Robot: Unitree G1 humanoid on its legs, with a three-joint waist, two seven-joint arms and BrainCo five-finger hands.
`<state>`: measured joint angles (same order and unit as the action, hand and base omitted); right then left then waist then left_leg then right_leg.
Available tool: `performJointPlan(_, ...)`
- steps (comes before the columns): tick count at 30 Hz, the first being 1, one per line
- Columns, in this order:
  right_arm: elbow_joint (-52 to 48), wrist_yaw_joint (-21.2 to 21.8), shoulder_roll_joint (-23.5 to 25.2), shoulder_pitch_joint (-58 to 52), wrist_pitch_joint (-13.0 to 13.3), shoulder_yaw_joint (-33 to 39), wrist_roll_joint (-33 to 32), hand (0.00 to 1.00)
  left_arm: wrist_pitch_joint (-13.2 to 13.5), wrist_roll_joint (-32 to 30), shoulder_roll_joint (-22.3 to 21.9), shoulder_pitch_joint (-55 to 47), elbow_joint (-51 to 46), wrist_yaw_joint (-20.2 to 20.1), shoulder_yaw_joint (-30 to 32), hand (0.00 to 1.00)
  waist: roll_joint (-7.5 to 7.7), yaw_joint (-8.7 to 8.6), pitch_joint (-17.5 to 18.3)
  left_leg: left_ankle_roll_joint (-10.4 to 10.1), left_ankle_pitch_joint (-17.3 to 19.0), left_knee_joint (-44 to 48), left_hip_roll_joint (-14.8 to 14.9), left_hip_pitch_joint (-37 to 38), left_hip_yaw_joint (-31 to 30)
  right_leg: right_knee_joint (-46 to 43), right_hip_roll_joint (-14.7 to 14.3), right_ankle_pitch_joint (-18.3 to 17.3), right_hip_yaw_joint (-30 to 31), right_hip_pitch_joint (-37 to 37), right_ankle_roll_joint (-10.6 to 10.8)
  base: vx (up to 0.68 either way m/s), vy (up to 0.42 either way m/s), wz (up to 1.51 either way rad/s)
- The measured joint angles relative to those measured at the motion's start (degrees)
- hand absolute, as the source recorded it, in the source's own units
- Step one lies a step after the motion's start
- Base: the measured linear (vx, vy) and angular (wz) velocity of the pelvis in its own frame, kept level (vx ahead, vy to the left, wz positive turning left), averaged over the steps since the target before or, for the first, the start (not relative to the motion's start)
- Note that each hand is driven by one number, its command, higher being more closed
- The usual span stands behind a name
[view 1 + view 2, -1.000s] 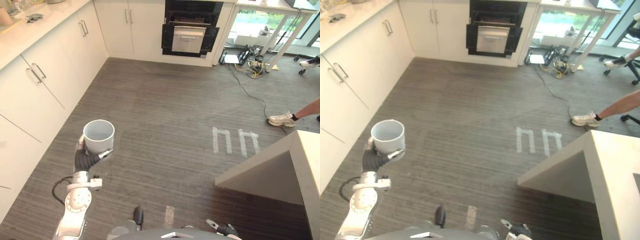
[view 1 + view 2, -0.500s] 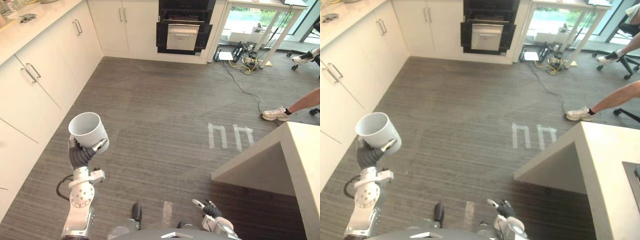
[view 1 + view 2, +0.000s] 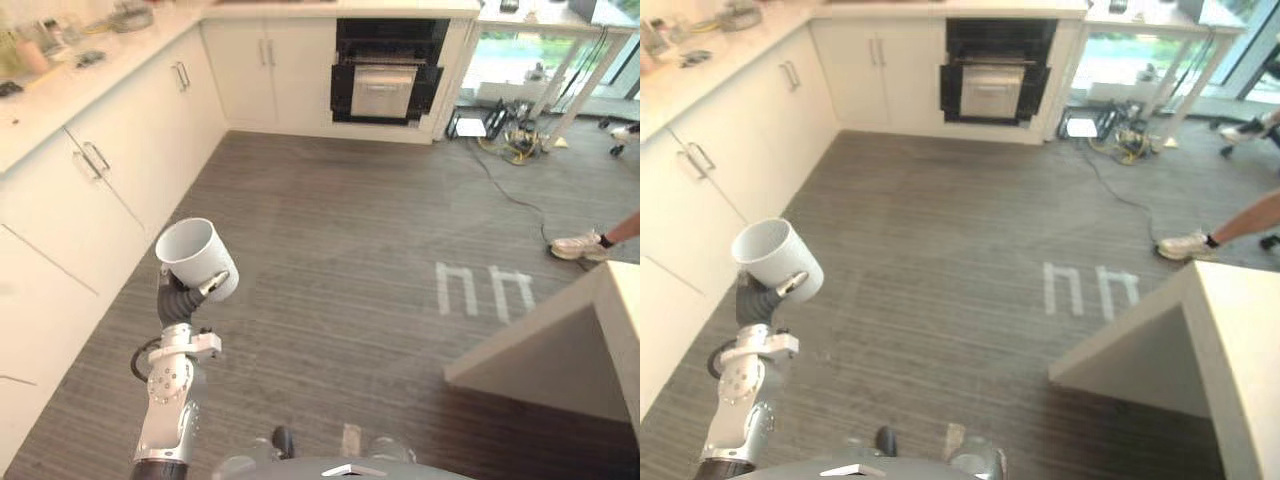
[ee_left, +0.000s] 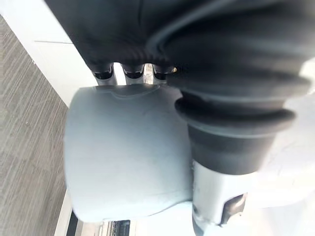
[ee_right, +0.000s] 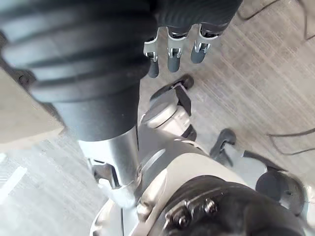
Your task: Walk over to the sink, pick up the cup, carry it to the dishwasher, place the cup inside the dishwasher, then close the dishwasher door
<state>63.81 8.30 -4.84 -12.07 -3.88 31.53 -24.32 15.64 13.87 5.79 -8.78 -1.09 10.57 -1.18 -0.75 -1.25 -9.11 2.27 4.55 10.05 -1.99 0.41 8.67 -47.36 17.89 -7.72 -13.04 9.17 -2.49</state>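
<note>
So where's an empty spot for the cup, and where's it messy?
The striped floor between the white cabinets and the island counter is bare up to the dishwasher. Messy: cables and a person's shoe at far right, and things on the countertop.

The cup (image 3: 195, 255) covers most of the left hand (image 3: 177, 300) gripping it. In the wrist view the fingers (image 4: 133, 73) curl away behind the cup's wall, their tips hidden. A person on the right is cut off at the view's edge, leaving just a shoe (image 3: 577, 243) and a bit of leg. The island bench (image 3: 600, 310) runs off that same edge. The odds and ends (image 3: 128, 16) on the long bench (image 3: 60, 90) by the wall are too small to name. The dishwasher (image 3: 388, 72) stands far off, its inside too dark to read.
</note>
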Motion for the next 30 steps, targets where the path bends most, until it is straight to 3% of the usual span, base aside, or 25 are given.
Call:
performJointPlan(1, -0.29, 0.05, 0.45, 1.11, 2.04, -0.92, 0.00, 0.00, 0.04, 0.04, 0.03, 0.27, -0.09, 0.00, -0.01, 1.00, -0.43, -0.41, -0.28, 0.17, 0.57, -0.04, 0.84, 1.29, -0.74, -0.25, -2.39, -4.03, 1.04, 2.25, 2.13, 0.17, 0.085, 0.14)
performJointPlan(2, -0.89, -0.04, 0.81, 1.51, 3.33, -2.06, 0.00, 0.00, 0.13, 0.08, 0.12, 0.52, -0.13, -0.02, 0.03, 1.00, -0.29, -0.48, -0.29, 0.18, 0.80, -0.19, 1.09, 1.97, -0.96, 1.37, -3.46, -4.88, 1.19, 3.17, 2.25, 0.18, 0.036, 0.11)
performJointPlan(4, -5.05, -0.21, 2.47, 2.16, 6.48, -4.91, 0.01, 0.00, 0.25, 0.07, 1.17, 1.45, -0.35, -0.34, -0.65, 1.00, 1.40, -0.48, -1.44, 0.21, 1.70, -0.18, 1.29, 3.59, -1.34, 10.31, -6.72, -4.59, 1.22, 5.31, 3.09, 0.22, -0.018, 0.17)
performJointPlan(5, -11.49, -0.25, 3.09, 2.10, 7.45, -8.33, 0.01, 0.00, 0.21, 0.00, 2.38, 2.75, -0.39, -1.18, -3.24, 1.00, 1.85, -0.93, -1.86, -0.16, 3.37, 0.24, 1.63, 4.60, -2.27, 29.24, -10.20, 1.75, 2.03, 6.87, 6.06, 0.30, -0.084, 0.41)
performJointPlan(6, -12.82, -0.25, 3.19, 2.01, 7.53, -9.19, -0.01, 0.00, 0.26, 0.00, 2.32, 3.90, -0.44, -1.45, -4.17, 1.00, 2.06, -1.10, -2.04, -0.21, 4.58, 1.04, 1.68, 5.24, -2.48, 35.94, -10.61, 4.50, 2.56, 6.91, 6.93, 0.37, -0.132, 0.51)
performJointPlan(9, -13.49, -0.43, 3.29, 1.21, 7.03, -12.95, 0.03, 0.00, 1.33, 0.81, 2.10, 4.72, -0.91, -1.52, -4.04, 1.00, 2.36, -1.28, -1.95, -2.02, 10.87, 4.73, 1.81, 9.19, -3.09, 35.95, -10.53, 6.30, 3.20, 6.29, 6.27, 0.38, -0.169, 0.31)
performJointPlan(10, -13.56, -0.70, 3.34, 0.95, 6.42, -13.24, 0.00, 0.00, 1.57, 0.90, 2.03, 4.72, -1.34, -1.59, -4.02, 1.00, 2.53, -1.34, -1.82, -2.53, 12.25, 5.59, 1.80, 9.62, -3.57, 34.59, -10.26, 5.81, 3.26, 5.95, 5.52, 0.49, -0.233, 0.38)
performJointPlan(11, -13.80, -1.23, 2.94, 0.86, 4.67, -12.74, -0.07, 0.00, 2.05, 1.07, 1.30, 4.74, -2.07, -2.48, -4.01, 1.00, 2.19, -1.35, -1.50, -3.41, 14.77, 7.06, 2.71, 10.48, -4.32, 30.77, -10.58, 7.69, 3.39, 6.43, 3.29, 0.41, -0.208, 0.41)
performJointPlan(12, -14.35, -1.37, 2.33, 0.23, 3.87, -12.42, -0.07, 0.00, 2.20, 1.09, 0.36, 4.69, -2.24, -3.10, -4.06, 1.00, 1.06, -1.57, -0.90, -4.22, 16.26, 7.19, 3.99, 11.28, -5.43, 26.95, -11.43, 7.56, 3.15, 7.23, 3.09, 0.62, -0.312, 0.65)
performJointPlan(13, -14.67, -1.50, 1.99, -1.57, 2.94, -12.23, -0.11, 0.00, 2.23, 1.07, -0.68, 4.54, -2.26, -3.74, -4.41, 1.00, -0.75, -2.31, 0.28, -4.93, 17.73, 6.07, 6.02, 12.99, -7.15, 22.77, -12.88, 6.33, 2.06, 7.56, 1.33, 0.51, -0.260, 0.65)
performJointPlan(14, -14.65, -1.53, 1.75, -2.13, 2.24, -12.10, -0.16, 0.00, 2.21, 1.06, -1.42, 4.33, -2.30, -3.94, -4.80, 1.00, -1.36, -2.46, 1.06, -5.51, 18.04, 7.54, 6.94, 13.50, -7.61, 20.96, -13.30, 3.73, 0.78, 7.94, 0.23, 0.70, -0.276, 0.62)
performJointPlan(15, -14.07, -1.57, 1.58, -2.49, 1.33, -10.59, -0.32, 0.00, 2.36, 1.08, -2.66, 4.30, -2.49, -4.38, -5.87, 1.00, -2.86, -2.56, 1.94, -5.86, 18.06, 18.97, 8.11, 11.24, -8.29, 17.40, -14.17, -0.59, -0.36, 7.99, -0.86, 0.76, -0.267, 0.39)
performJointPlan(16, -13.28, -1.52, 1.78, -3.13, 0.95, -9.32, -0.97, 0.00, 2.41, 1.07, -3.58, 3.97, -2.68, -5.22, -6.56, 1.00, -3.47, -2.64, 2.39, -7.94, 13.82, 28.38, 8.79, 9.10, -8.34, 14.81, -15.04, -4.61, -1.27, 6.71, -1.11, 0.78, -0.256, 0.36)
performJointPlan(17, -13.00, -1.46, 2.10, -3.74, 0.91, -7.97, -1.25, 0.00, 2.43, 1.06, -4.07, 3.85, -2.73, -5.68, -6.84, 1.00, -3.55, -2.88, 2.49, -9.87, 11.30, 32.40, 9.86, 7.48, -8.65, 14.40, -15.42, -6.05, -2.04, 5.64, -0.96, 0.51, -0.184, 0.30)
performJointPlan(18, -12.41, -1.46, 2.19, -4.31, 1.07, -6.03, -1.27, 0.00, 2.47, 1.06, -4.84, 3.56, -2.91, -6.12, -6.93, 1.00, -3.62, -2.92, 2.57, -11.39, 4.97, 39.45, 11.34, 4.62, -8.86, 14.53, -16.39, -7.73, -2.11, 3.55, -1.09, 0.48, -0.166, 0.15)
performJointPlan(19, -10.66, -1.47, 2.35, -5.06, 1.37, -5.28, -1.23, 0.00, 2.48, 1.09, -5.46, 2.92, -3.00, -6.30, -6.74, 1.00, -4.14, -2.25, 2.57, -9.96, 0.03, 49.93, 13.60, -0.15, -7.62, 15.94, -17.98, -9.29, -2.02, 0.14, -1.69, 0.67, -0.205, -0.10)
performJointPlan(20, -10.34, -1.44, 2.16, -5.68, 1.66, -4.79, -1.05, 0.00, 2.36, 1.22, -5.74, 2.02, -3.25, -6.82, -6.01, 1.00, -4.52, -1.64, 2.39, -6.54, 1.92, 58.86, 15.42, -5.13, -5.39, 18.42, -19.49, -10.56, -1.51, -3.91, -2.46, 0.55, -0.162, -0.23)
performJointPlan(21, -10.02, -1.39, 2.17, -5.80, 1.86, -4.39, -1.03, 0.00, 2.34, 1.36, -5.82, 1.55, -3.45, -7.15, -5.49, 1.00, -4.43, -1.42, 2.37, -4.99, 2.98, 61.09, 15.64, -7.47, -4.62, 19.89, -19.97, -10.91, -1.04, -6.00, -2.52, 0.54, -0.124, -0.43)
performJointPlan(22, -8.73, -1.31, 1.89, -5.61, 2.59, -4.34, -1.08, 0.00, 2.24, 1.87, -5.77, 0.84, -4.23, -7.19, -4.69, 1.00, -4.04, -0.69, 2.27, -3.19, 5.42, 61.08, 15.33, -11.92, -2.44, 23.48, -20.49, -10.12, 0.33, -9.96, -2.43, 0.52, -0.059, -0.66)
performJointPlan(24, -8.44, -1.19, 1.84, -4.45, 3.16, -4.28, -1.03, 0.00, 2.23, 2.22, -4.83, 0.82, -5.50, -7.23, -3.64, 1.00, -2.81, 1.17, 2.43, -2.63, 8.59, 48.91, 13.90, -16.35, 1.77, 28.14, -19.81, -9.44, 3.27, -14.13, -1.88, 0.61, -0.029, -0.91)
performJointPlan(25, -8.48, -1.18, 1.84, -3.08, 3.79, -4.76, -0.57, 0.00, 2.14, 2.28, -3.92, 0.88, -6.53, -7.28, -3.37, 1.00, -1.90, 1.65, 1.87, -2.60, 8.94, 35.86, 12.48, -17.74, 4.02, 30.41, -18.96, -9.37, 5.88, -16.60, -1.34, 0.43, 0.041, -0.92)
performJointPlan(26, -8.96, -1.19, 1.50, -1.80, 4.31, -6.64, -0.50, 0.00, 1.74, 2.30, -3.45, 0.89, -7.39, -7.43, -3.20, 1.00, -1.36, 1.75, 1.52, -2.76, 7.84, 26.65, 11.47, -18.76, 4.76, 31.65, -18.29, -9.64, 7.49, -18.34, -0.71, 0.66, 0.133, -1.07)
performJointPlan(28, -9.03, -1.22, 0.61, 0.42, 5.04, -9.38, -0.55, 0.00, 0.47, 2.31, -3.63, 1.02, -8.40, -8.23, -3.56, 1.00, -0.85, 2.34, 1.04, -5.17, 2.03, 7.47, 10.08, -19.80, 5.41, 32.18, -16.98, -11.32, 10.64, -21.14, 2.00, 0.55, 0.164, -0.87)
performJointPlan(30, -8.50, -1.39, -0.31, 1.15, 5.16, -8.99, -0.63, 0.00, 0.08, 2.37, -3.53, 1.26, -7.82, -8.56, -3.15, 1.00, -2.00, 2.43, 1.01, -6.50, 0.69, 2.70, 10.02, -20.15, 4.22, 32.23, -17.03, -14.30, 12.98, -25.50, 4.93, 0.49, 0.271, -0.71)
